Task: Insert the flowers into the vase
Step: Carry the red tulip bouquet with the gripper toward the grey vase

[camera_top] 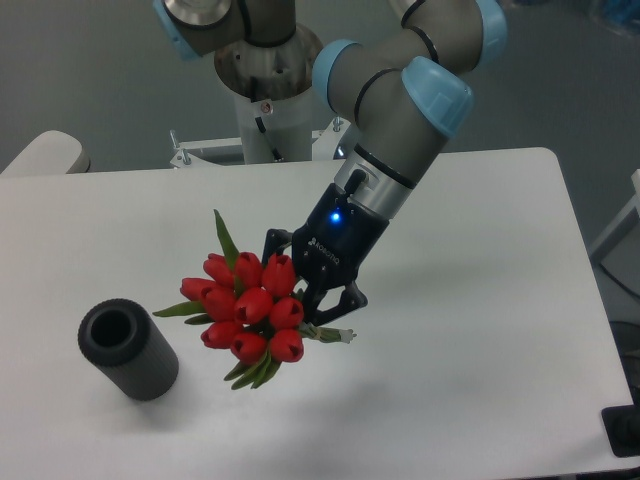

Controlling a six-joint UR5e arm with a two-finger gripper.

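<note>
Carrying the tulip bunch (250, 305) above the white tabletop (480, 330), gripper (322, 312) fingers pinching the short stems, buds pointing left toward the dark grey vase (128, 350) standing well apart at near left. Probably needing next: turning stems downward, lining up over the round opening, lowering. Showing "ROBOTIQ" faintly on the gripper body.

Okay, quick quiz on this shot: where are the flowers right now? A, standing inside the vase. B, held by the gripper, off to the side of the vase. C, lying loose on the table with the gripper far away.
B: the gripper is closed on the stems of the flowers, while the vase stands apart, its hole empty.
</note>
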